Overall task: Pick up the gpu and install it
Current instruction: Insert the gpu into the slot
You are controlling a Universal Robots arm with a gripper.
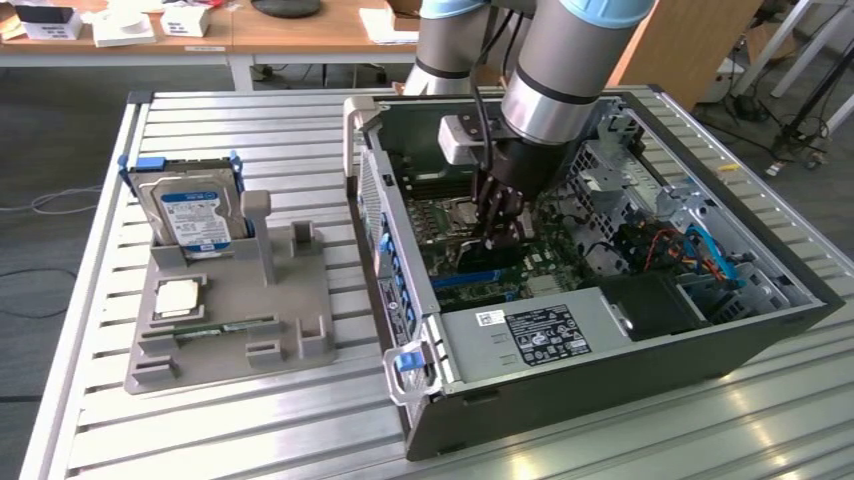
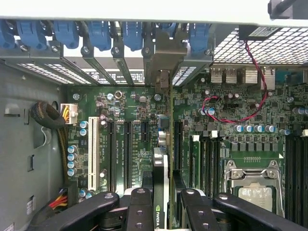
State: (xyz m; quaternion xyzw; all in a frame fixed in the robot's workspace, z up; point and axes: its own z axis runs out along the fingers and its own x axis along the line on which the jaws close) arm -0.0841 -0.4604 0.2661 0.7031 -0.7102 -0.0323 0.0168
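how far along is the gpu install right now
Done: the gpu is off the grey holder and inside the open computer case. In hand: the gripper is shut on it, holding it edge-on over the motherboard. Left: letting go; whether it sits fully in its slot cannot be told.

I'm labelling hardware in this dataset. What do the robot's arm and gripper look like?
The arm is a silver-grey cylinder with a light-blue cap and a black wrist band. A thin black cable runs down beside it, past a pale boxy module. The gripper is black; its fingers are jointed links with round pivot pins.
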